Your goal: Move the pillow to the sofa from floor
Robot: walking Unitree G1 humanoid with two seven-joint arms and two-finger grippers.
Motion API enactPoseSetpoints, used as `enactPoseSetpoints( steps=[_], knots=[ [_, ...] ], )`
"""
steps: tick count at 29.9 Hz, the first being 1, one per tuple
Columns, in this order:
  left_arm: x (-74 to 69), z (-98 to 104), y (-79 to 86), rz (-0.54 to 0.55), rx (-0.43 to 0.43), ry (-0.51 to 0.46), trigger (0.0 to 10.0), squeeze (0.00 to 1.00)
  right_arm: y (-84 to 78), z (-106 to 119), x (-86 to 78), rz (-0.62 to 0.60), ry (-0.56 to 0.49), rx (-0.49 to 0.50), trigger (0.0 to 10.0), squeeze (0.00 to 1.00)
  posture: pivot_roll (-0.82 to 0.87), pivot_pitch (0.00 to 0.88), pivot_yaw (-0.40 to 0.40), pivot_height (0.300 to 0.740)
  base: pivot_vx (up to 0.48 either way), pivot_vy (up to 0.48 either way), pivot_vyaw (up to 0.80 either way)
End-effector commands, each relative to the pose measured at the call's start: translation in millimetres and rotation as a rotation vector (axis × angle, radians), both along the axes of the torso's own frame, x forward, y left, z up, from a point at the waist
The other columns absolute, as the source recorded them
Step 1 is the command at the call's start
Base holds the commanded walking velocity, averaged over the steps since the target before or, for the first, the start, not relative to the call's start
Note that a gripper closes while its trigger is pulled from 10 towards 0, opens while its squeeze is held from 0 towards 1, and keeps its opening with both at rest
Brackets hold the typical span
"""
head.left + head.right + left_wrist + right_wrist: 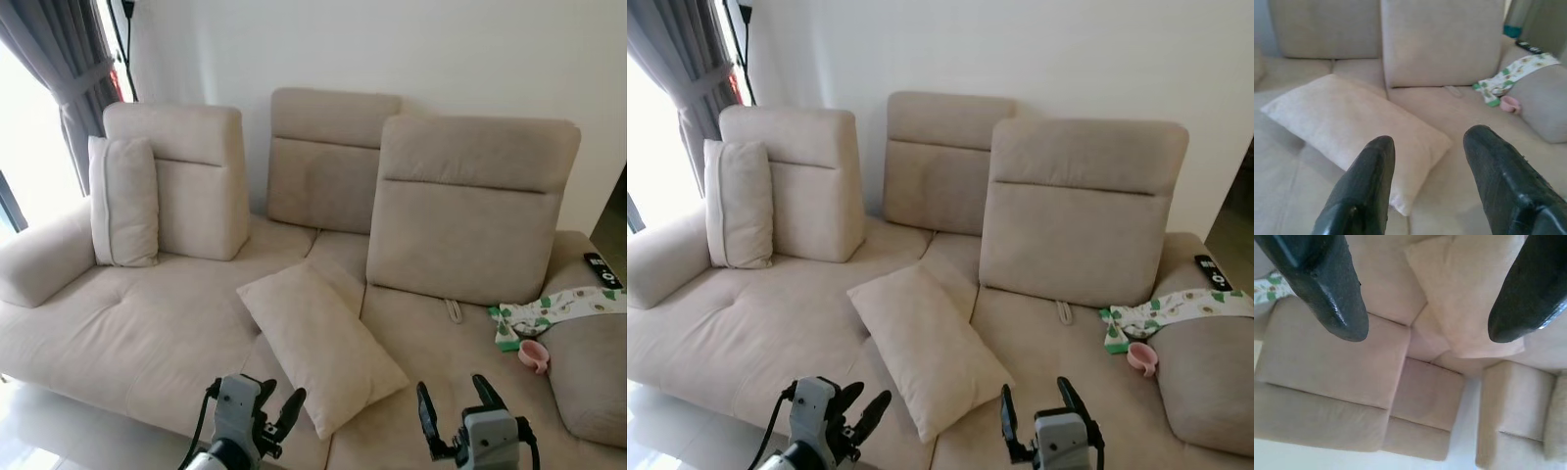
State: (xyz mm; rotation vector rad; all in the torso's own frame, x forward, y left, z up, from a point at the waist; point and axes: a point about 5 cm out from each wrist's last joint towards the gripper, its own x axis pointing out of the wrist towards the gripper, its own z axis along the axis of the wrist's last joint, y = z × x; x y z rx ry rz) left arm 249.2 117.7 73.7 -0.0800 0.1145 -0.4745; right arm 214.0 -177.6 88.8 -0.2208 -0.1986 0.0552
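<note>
Lying slantwise on the sofa [127, 323] seat near its front edge, the pillow [318, 343] rests free; left gripper [279, 406] and right gripper [456, 397] hover before it. Both wrist views show fingers [1364, 188] spread, grasping nothing.

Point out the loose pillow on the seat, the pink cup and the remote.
pillow [318, 345], left eye view, middle of its face.
pink cup [534, 356], left eye view, its rim.
remote [602, 269], left eye view, its body.
</note>
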Motion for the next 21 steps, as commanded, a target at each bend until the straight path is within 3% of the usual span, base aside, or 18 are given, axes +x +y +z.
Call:
enactPoseSetpoints(
  steps=[1,21],
  knots=[
    [-2.8,-2.6,-4.8,-0.010,-0.016,0.021,10.0,0.00,-4.9,-3.3,-2.4,-0.014,0.025,-0.011,10.0,0.00,0.00,0.000,0.019,0.740,0.000,-0.304,0.00],
    [0.2,-3.6,-6.5,-0.025,-0.012,0.024,10.0,0.00,-6.0,-2.7,-2.1,-0.019,0.026,-0.017,10.0,0.00,-0.01,0.000,0.022,0.740,0.000,-0.318,0.00]
  ],
)
